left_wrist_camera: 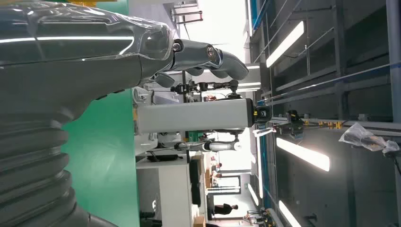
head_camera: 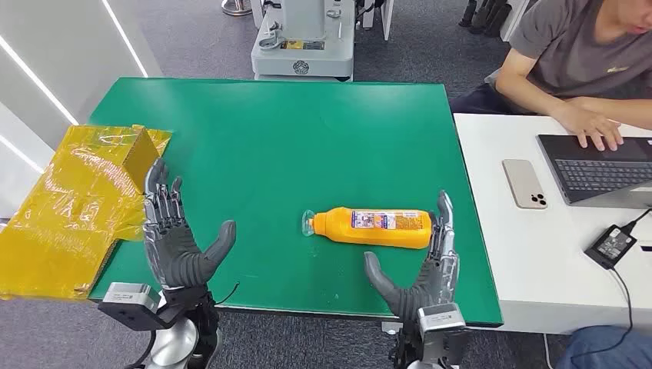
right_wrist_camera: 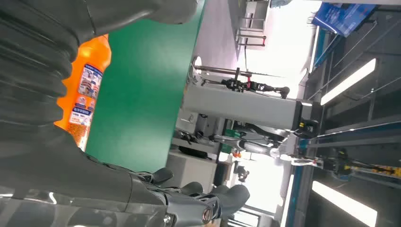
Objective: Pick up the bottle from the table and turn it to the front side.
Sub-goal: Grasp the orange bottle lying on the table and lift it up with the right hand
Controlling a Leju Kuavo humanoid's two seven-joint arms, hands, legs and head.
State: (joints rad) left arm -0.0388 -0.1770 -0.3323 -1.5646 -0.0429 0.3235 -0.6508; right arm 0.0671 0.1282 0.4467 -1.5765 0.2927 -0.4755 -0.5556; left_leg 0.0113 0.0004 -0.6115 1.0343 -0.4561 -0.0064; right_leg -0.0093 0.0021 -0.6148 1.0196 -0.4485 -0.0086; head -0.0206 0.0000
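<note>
Near the lower middle of the head view, the orange bottle (head_camera: 373,227) lies on its side on the green table (head_camera: 307,138), cap toward the left. Just right of it, the right hand (head_camera: 421,265) stands released, fingers apart, empty. At lower left, the left hand (head_camera: 175,234) is likewise spread and empty, beside a yellow box (head_camera: 69,207).
</note>
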